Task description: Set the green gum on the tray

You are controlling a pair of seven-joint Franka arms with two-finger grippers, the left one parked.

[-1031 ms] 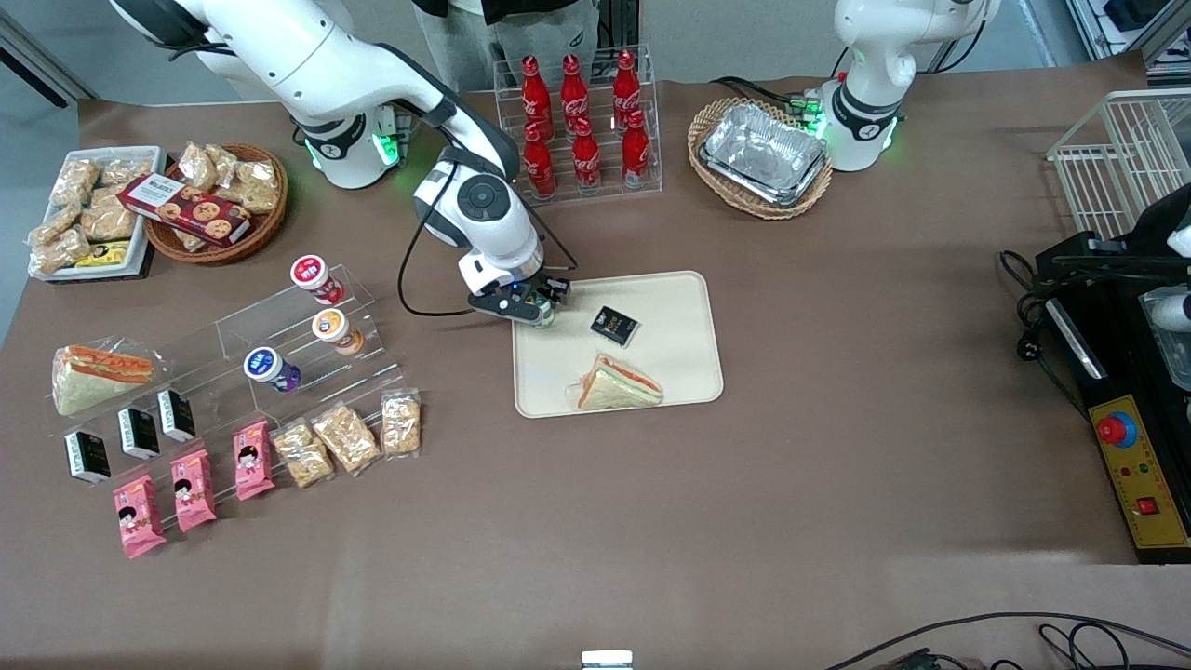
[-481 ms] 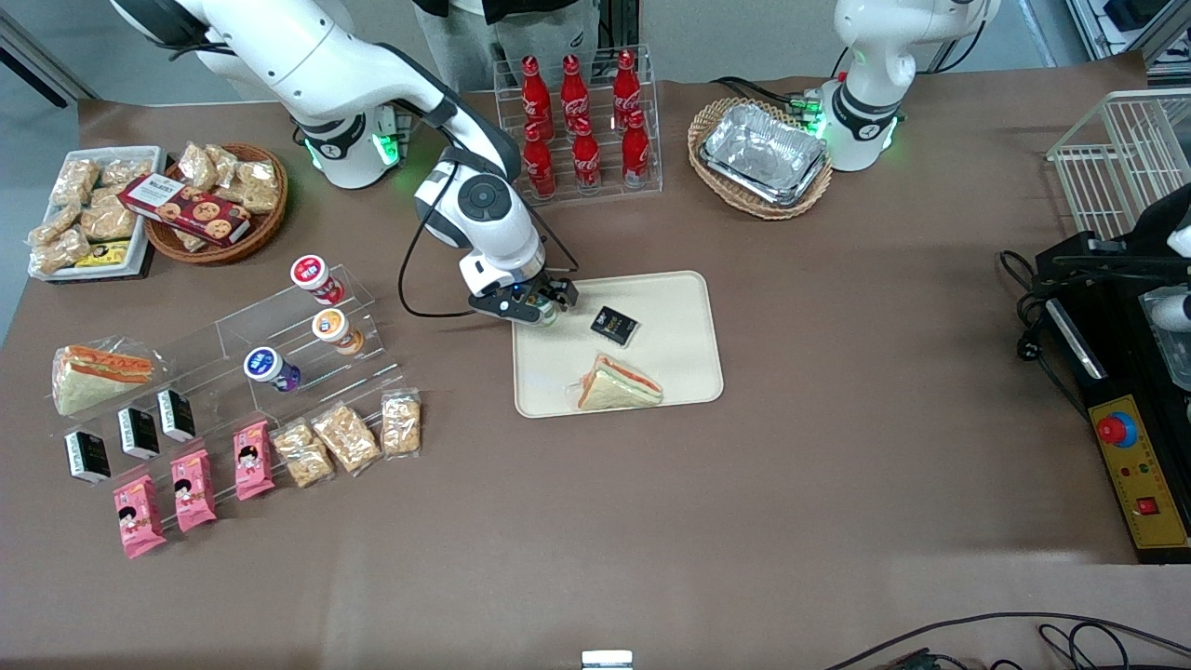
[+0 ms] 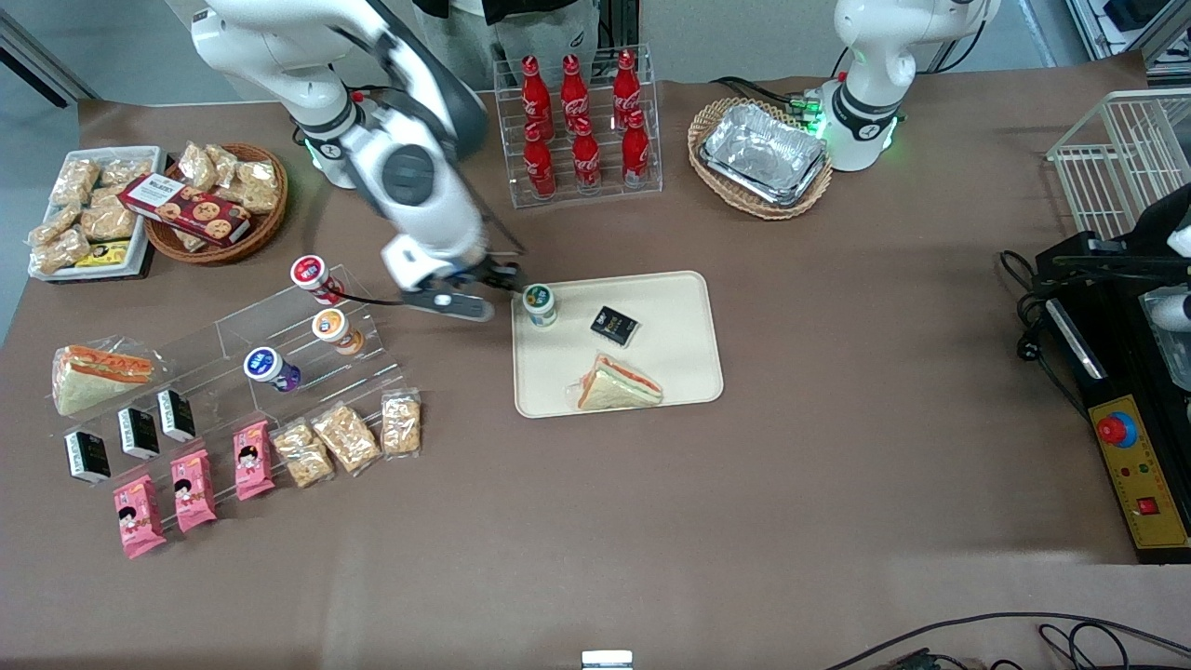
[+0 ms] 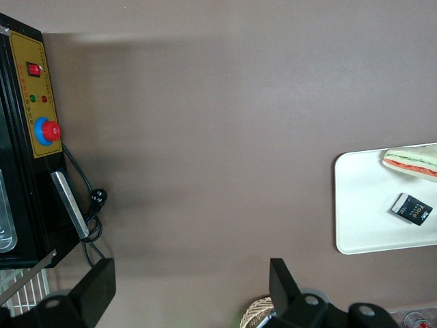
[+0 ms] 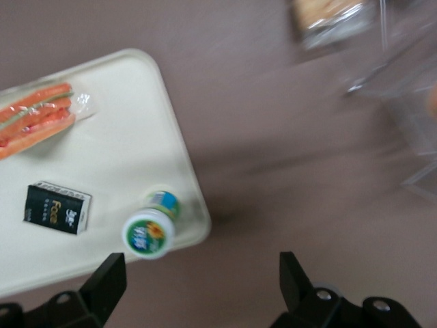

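Green gum (image 3: 540,304) standing upright on the tray (image 3: 679,372), in the corner farthest from the front camera at the working arm's end, free of any grip. Gripper (image 3: 502,279) raised above the table (image 3: 744,484) just off that corner, jaws wide apart and holding nothing. Black packet (image 3: 614,325) lying near the gum, wrapped sandwich (image 3: 618,383) nearer the front camera, both on the tray. Orange-lidded bottle (image 3: 333,329) and purple-lidded bottle (image 3: 267,367) resting on a clear stand toward the working arm's end
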